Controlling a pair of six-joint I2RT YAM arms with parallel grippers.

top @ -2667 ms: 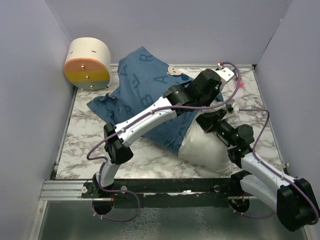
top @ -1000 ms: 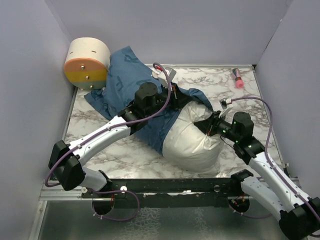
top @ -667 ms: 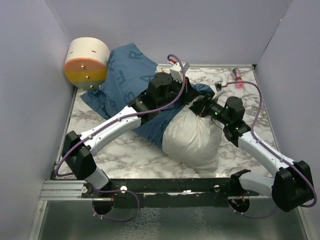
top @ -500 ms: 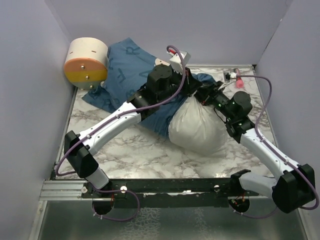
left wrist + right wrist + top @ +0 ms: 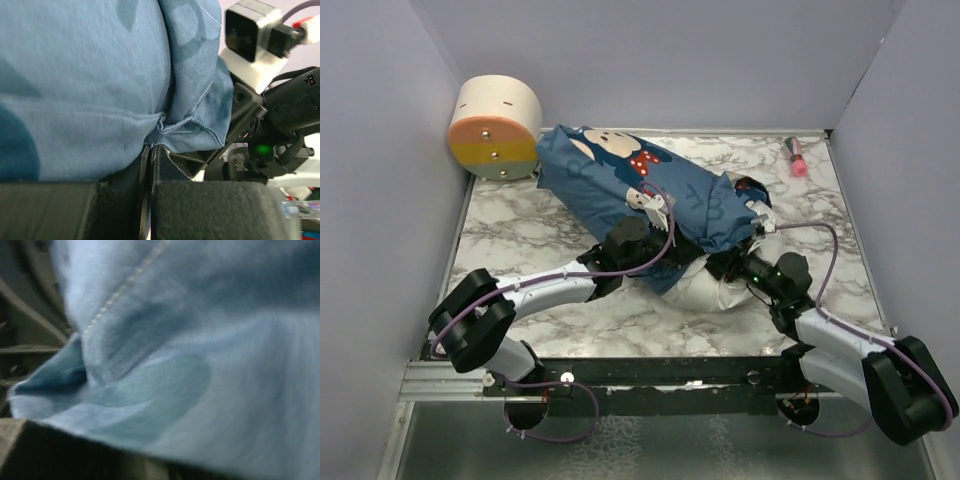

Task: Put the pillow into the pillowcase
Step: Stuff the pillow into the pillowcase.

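the overhead camera sits high behind the arm bases (image 5: 525, 362), at the bottom of its frame, looking down over the whole grey-veined white marble tabletop (image 5: 520, 235). the left wrist camera is hard up against the dark blue cartoon-printed fabric pillowcase (image 5: 75, 90), with the right wrist's white boxy camera (image 5: 252, 42) at upper right. the right wrist view, nearer still, blurs into that same pillowcase; all three share it.
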